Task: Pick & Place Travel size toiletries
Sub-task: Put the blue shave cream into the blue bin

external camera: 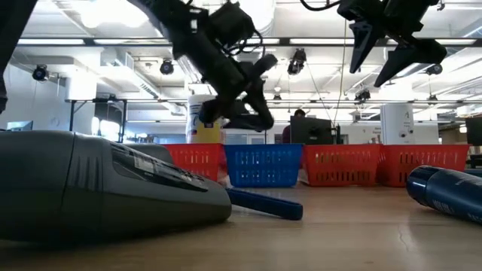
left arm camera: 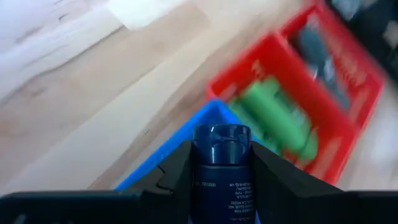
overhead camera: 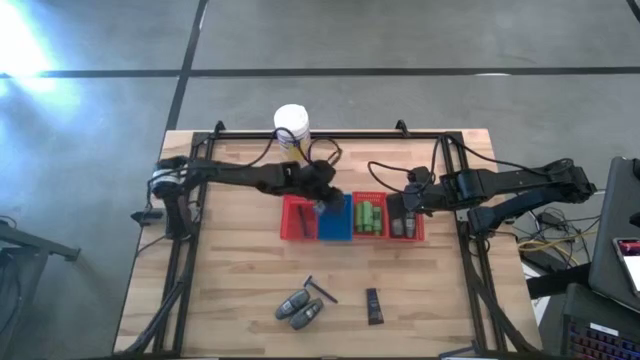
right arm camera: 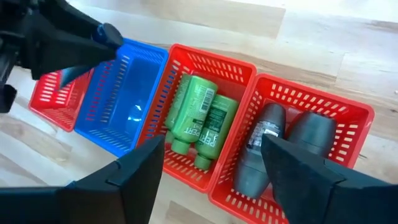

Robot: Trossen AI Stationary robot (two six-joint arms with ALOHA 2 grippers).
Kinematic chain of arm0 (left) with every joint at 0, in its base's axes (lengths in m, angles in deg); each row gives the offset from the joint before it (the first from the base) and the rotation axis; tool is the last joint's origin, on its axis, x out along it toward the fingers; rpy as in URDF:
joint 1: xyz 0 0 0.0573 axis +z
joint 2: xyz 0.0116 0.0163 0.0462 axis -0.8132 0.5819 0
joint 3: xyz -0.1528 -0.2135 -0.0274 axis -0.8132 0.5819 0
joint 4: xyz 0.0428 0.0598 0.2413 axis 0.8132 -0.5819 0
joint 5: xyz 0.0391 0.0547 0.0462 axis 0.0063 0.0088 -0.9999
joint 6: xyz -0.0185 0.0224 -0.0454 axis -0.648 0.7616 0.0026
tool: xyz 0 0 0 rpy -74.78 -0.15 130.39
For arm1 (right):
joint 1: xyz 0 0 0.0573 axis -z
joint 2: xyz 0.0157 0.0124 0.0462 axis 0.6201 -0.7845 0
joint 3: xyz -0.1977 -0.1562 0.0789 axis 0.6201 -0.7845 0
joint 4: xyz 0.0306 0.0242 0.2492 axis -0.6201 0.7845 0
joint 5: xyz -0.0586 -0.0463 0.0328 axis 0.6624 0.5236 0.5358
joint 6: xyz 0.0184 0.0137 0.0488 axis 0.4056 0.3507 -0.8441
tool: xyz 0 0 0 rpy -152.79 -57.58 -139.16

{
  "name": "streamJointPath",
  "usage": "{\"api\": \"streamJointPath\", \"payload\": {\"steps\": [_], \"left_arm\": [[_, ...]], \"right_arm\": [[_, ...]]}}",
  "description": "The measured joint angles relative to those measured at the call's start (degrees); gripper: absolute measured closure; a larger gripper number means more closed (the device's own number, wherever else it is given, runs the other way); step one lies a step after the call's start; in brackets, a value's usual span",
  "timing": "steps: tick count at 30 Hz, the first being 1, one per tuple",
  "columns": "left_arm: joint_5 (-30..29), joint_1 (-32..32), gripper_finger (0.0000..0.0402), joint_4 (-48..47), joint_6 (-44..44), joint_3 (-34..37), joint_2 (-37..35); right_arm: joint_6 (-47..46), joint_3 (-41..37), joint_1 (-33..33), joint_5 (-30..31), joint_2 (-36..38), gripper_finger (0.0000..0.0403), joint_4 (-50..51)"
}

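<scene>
The left gripper (left arm camera: 221,180) has its jaws clamped on a dark blue tube (left arm camera: 221,168), cap end pointing forward, and hangs over the blue basket (right arm camera: 124,99), probably so the tube can drop straight in. That basket looks bare inside in the right wrist view (a sign, I judge, that the blue items go there and this is the first).

The right gripper (right arm camera: 211,168) hovers with its jaws apart and nothing between them, above the two red baskets at the right end of the row. The nearer one (right arm camera: 211,65) holds bright green little bottles (right arm camera: 202,118) lying side by side, the end one (right arm camera: 339,109) grey oval bottles (right arm camera: 273,149); sorting seems to go by kind, one kind per basket.

A fourth, red basket (overhead camera: 295,218) closes the left end of the row. Toward the worktop's (overhead camera: 230,290) front edge wait two more grey bottles (overhead camera: 300,308), a thin dark stick (overhead camera: 320,291) and a black flat tube (overhead camera: 373,305), well apart from the baskets. A white jar (overhead camera: 291,122) stands at the back edge, behind the left arm.
</scene>
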Motion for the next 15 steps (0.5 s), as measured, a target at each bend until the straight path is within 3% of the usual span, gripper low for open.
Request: {"api": "streamJointPath", "payload": {"steps": [5, 15], "left_arm": [[-0.3, 0.5, 0.0272, 16.4, -7.4, 5.6, -0.4], [-6.2, -3.6, 0.0271, 17.4, -11.7, 9.8, -0.4]], "right_arm": [[-0.6, 0.0, 0.0, 0.3, 0.0, 0.0122, 0.0], [-2.3, 0.0, -2.0, 0.3, 0.0, 0.0086, -0.2]]}}
